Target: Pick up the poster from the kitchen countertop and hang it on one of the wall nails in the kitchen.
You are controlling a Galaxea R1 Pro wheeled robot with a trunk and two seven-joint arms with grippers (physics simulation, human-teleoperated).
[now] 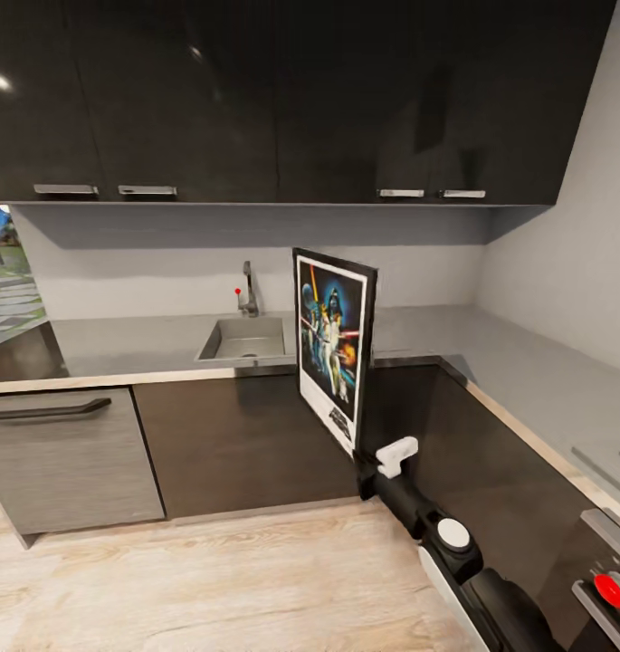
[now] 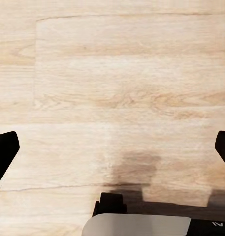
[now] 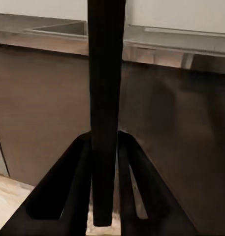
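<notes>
While the rectangular portrait film poster [image 1: 333, 347], with its thin black frame, white border and dark blue artwork of figures and lightsabers, stands upright in the air in front of the dark lower cabinets [image 1: 246, 439], the right tool [image 1: 368, 471] is clamped on its lower edge, near the bottom corner on the robot's right. In the right wrist view the poster [image 3: 106, 98] appears edge-on as a dark slat running straight up between the two black fingers [image 3: 68, 191], which press against it on either side. The poster is thus off the pale grey kitchen surface [image 1: 138, 340] with its built-in steel sink [image 1: 244, 339] and chrome tap [image 1: 248, 290]; it floats just ahead of that surface's wood-toned front edge, its long axis vertical and its printed face turned toward the robot's left. The left tool [image 2: 112, 147] is spread wide and holds nothing, pointing down at the light wooden floor [image 2: 112, 73], so the right arm alone carries the task's thing. No dark nail can be made out on the plain pale grey wall [image 1: 563, 244] at the right or on the backsplash under the glossy black upper cabinets [image 1: 273, 100]; it is likely too small to tell. The next move, as I judge it, calls for finding a nail and bringing the poster's top edge up to it.
</notes>
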